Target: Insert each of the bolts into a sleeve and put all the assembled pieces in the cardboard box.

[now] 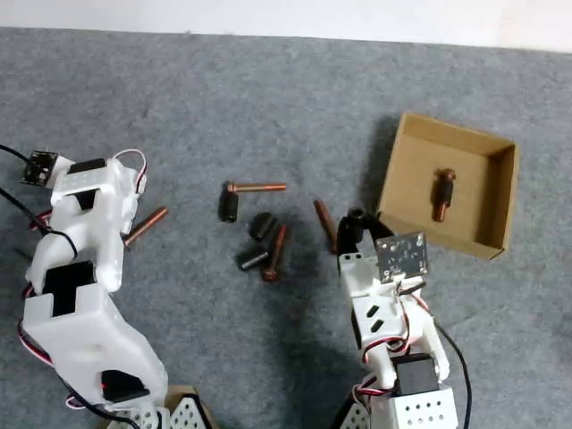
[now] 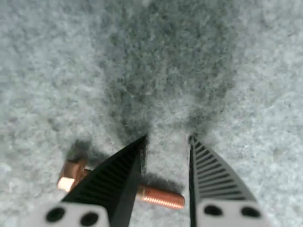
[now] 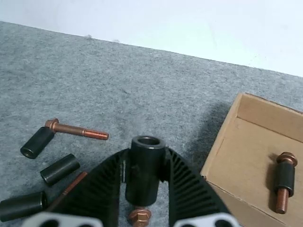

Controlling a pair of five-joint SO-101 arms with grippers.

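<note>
Right claw (image 3: 146, 152) grips 1 black sleeve (image 3: 143, 178) upright; left claw (image 2: 168, 139) stands open over 1 copper bolt (image 2: 162, 197).

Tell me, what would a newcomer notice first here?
The right gripper clamps a black cylindrical sleeve beside the open brown cardboard box, where one copper bolt already sleeved lies. Between the arms, loose copper bolts and black sleeves lie scattered on the grey mat.

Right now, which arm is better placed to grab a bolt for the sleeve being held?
Left. The left jaws stand open just above a copper bolt on the carpet, while the right jaws are already shut on the black sleeve, holding it upright.
</note>
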